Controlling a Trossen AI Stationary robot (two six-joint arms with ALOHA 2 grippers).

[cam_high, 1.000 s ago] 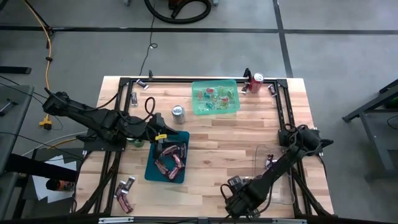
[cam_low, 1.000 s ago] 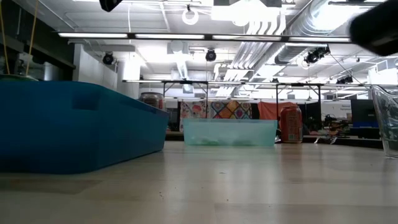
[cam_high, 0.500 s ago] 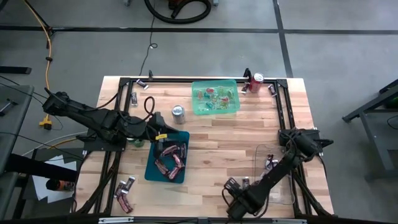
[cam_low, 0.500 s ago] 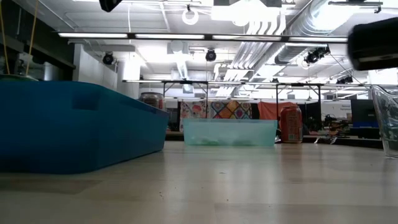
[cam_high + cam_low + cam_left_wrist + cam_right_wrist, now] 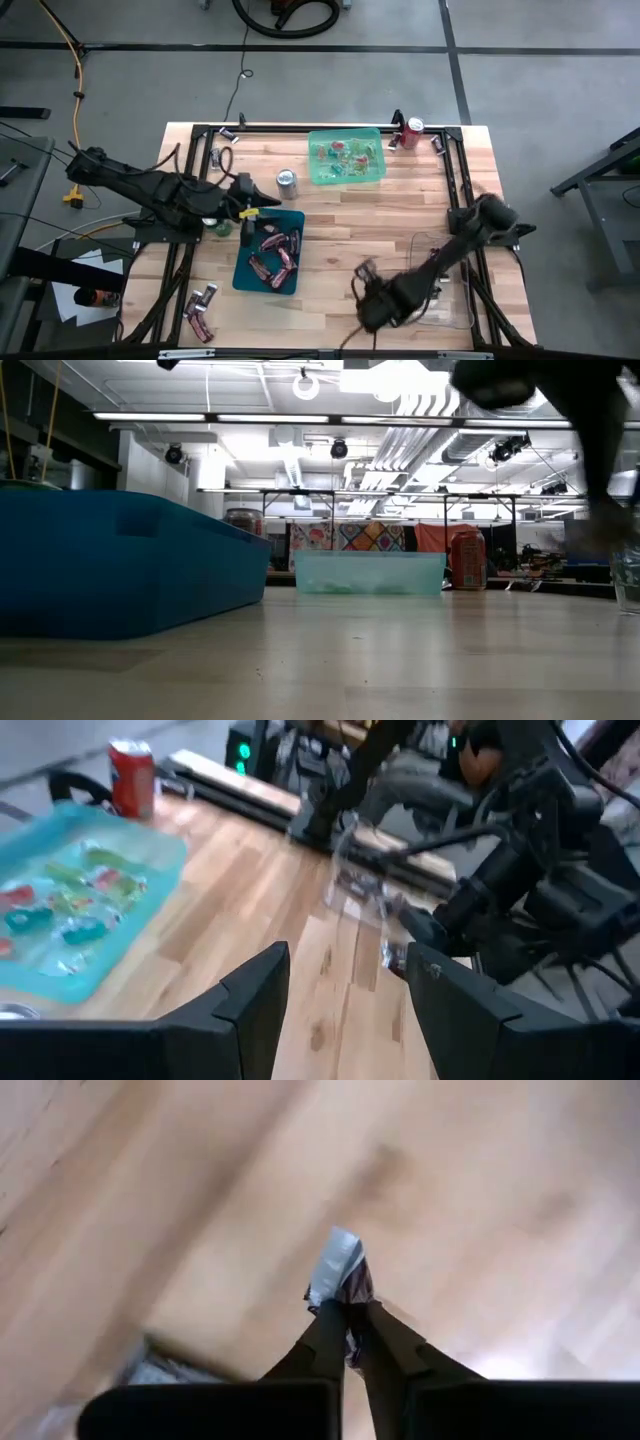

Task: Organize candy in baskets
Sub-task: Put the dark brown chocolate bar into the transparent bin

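Note:
My right gripper (image 5: 348,1308) is shut on a small maroon candy with a silver wrapper end (image 5: 338,1260). It hangs over bare table (image 5: 362,272), between the dark teal basket (image 5: 270,252) and the clear basket (image 5: 445,285). The teal basket holds pinkish-red bars. The light green basket (image 5: 346,156), at the far side, holds green and red pieces. Candies lie in the clear basket. My left gripper (image 5: 345,1010) stands open with nothing between its fingers, above the teal basket's far left corner (image 5: 250,208). My right gripper pinches the candy's maroon end (image 5: 356,1292) between its two fingertips, coming steeply from above. The silver wrapper end sticks out past the fingertips. The candy is clear of the wooden table.
A silver can (image 5: 287,182) stands beside the teal basket and a red can (image 5: 413,130) beside the green one. Loose candies lie at the near left corner (image 5: 200,305) and along the far edge (image 5: 217,157). Bare wood lies between the baskets.
My right gripper has risen from the table's near edge and swung toward the far left, turning at the wrist. The candy that lay by its fingers there is now lifted clear between them.

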